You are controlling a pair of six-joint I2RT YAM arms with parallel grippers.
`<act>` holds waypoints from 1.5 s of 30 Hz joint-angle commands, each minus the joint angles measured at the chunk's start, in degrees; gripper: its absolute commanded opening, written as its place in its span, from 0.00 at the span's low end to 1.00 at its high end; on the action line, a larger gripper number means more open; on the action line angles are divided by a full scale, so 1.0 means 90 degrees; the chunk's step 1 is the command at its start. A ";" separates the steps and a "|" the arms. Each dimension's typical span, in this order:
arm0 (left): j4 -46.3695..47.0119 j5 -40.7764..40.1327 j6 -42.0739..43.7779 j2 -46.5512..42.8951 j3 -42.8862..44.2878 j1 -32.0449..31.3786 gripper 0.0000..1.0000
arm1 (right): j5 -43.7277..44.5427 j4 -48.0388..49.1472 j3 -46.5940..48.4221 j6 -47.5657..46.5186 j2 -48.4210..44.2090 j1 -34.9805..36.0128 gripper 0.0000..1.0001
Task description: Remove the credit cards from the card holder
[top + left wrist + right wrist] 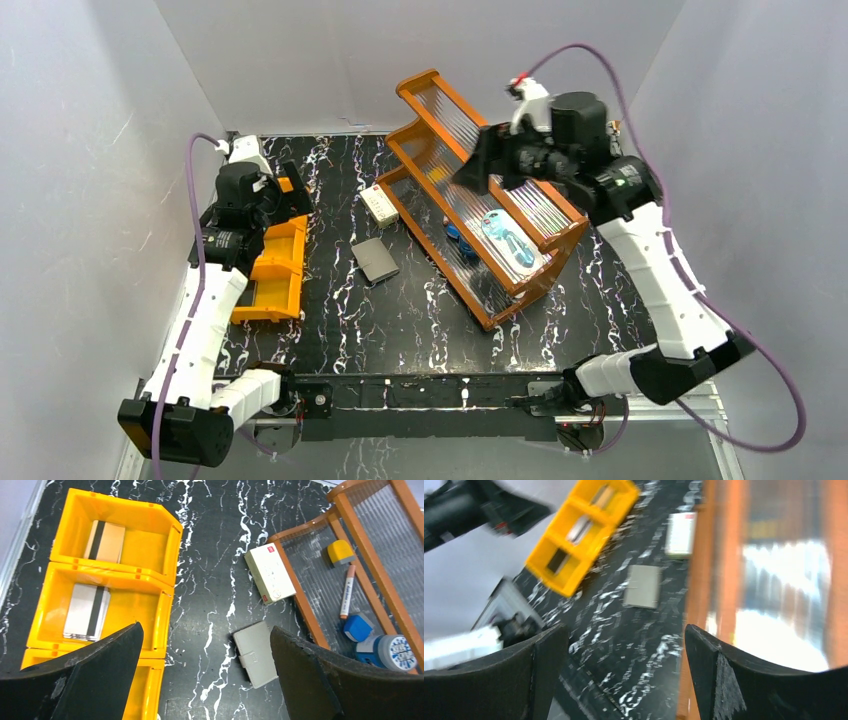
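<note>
Currently the card holder (255,652) lies folded shut on the table (210,555), between the orange tray (125,572) and the wooden rack (305,605). Three credit cards (86,611) rest in separate tray compartments; the nearest compartment holds a dark card. The left gripper (205,635) and right gripper (624,635) are spread apart and empty. Extraction appears nearly complete.

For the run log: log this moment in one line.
left tool open, empty | right tool open, empty | card holder closed on table | brownish card, silvery card, dark card in separate orange tray compartments
</note>
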 commanded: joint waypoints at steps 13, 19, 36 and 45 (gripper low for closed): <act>-0.0028 -0.0604 -0.0512 -0.1100 -0.0693 0.0220 0.98 | 0.2005 -0.0134 0.0192 -0.0534 0.1644 0.4097 0.94; -0.0125 -0.0788 -0.0395 -0.1310 -0.0988 0.0233 0.98 | 0.2995 0.0483 -0.1126 0.0246 0.1935 0.4337 0.95; 0.0005 -0.0295 0.0118 -0.1202 -0.1921 0.0243 0.98 | 0.5107 0.0599 -0.2396 0.2331 0.3980 0.4364 0.98; 0.0232 0.0055 0.0121 -0.1242 -0.2309 0.0244 0.98 | 0.5788 0.0561 -0.3230 0.2887 0.3817 0.3988 0.98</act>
